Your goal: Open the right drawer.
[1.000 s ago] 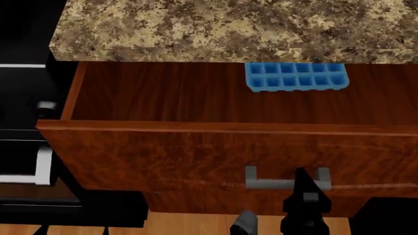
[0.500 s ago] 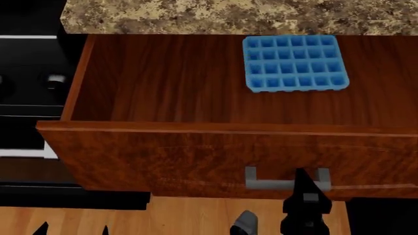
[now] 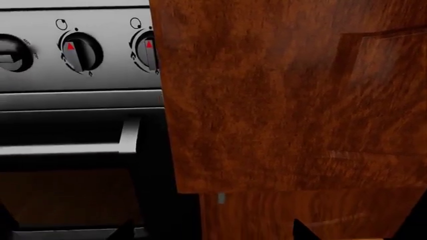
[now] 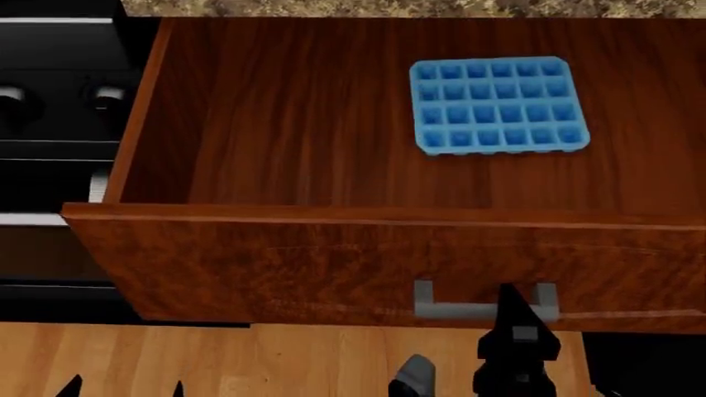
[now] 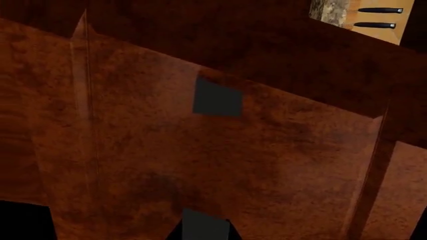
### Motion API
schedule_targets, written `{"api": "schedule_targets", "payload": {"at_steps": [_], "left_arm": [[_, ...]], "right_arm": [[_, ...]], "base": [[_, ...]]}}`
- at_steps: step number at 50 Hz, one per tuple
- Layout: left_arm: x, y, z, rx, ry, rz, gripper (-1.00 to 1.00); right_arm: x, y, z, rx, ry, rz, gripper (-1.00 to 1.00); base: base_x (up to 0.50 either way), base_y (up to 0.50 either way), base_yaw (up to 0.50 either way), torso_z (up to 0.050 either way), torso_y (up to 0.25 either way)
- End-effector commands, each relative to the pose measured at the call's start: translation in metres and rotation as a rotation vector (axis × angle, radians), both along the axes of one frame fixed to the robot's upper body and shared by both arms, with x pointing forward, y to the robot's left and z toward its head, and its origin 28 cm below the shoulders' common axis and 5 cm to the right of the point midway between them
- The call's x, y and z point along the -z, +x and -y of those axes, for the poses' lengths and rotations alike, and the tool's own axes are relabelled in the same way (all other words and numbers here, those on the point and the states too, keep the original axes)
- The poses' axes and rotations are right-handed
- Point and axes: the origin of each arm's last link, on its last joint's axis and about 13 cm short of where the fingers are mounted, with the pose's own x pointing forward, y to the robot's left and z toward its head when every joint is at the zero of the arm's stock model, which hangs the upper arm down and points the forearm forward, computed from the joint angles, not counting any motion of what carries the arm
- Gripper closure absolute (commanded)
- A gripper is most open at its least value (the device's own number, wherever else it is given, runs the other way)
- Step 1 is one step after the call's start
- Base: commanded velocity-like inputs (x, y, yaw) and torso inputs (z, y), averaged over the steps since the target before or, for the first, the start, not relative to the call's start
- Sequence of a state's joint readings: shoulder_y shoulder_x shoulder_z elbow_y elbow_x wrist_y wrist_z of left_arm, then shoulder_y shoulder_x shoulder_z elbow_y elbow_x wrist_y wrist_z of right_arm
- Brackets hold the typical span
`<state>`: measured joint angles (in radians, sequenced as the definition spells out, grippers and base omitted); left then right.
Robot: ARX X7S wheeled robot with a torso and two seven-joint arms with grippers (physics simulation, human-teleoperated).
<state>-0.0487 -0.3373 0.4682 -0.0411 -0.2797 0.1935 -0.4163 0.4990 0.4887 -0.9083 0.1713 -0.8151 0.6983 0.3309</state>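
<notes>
The right drawer [image 4: 364,165] stands pulled far out, baring a blue ice tray [image 4: 497,105] at 1 o'clock, so little remains; the right end effector [image 4: 517,318] sits at the handle [image 4: 484,303], its grip unclear.

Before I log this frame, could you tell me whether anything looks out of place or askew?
Nothing looks damaged or spilled. The right drawer stands pulled out, and a blue ice cube tray lies flat and square on its floor. The right hand sits at the grey handle.
</notes>
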Motion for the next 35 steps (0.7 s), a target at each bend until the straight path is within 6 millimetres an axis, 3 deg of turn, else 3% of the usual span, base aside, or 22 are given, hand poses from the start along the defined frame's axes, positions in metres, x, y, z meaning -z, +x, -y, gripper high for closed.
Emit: {"api": "schedule_targets", "payload": {"at_steps": [1,35], "left_arm": [[-0.0006,0.0002,0.0004,0.003,0.0,-0.001,-1.0],[-0.0013,-0.0011,0.0002,-0.002,0.0,0.003,-1.0]], "right_arm": [[-0.0163,0.0035,-0.0015,-0.015,-0.092,0.15,1.0],[-0.0135,0.0027,-0.0015,-0.022,-0.098,0.15,1.0]], "base": [[-0.17,0.0,0.0,0.0,0.011],[-0.17,0.0,0.0,0.001,0.002]]}}
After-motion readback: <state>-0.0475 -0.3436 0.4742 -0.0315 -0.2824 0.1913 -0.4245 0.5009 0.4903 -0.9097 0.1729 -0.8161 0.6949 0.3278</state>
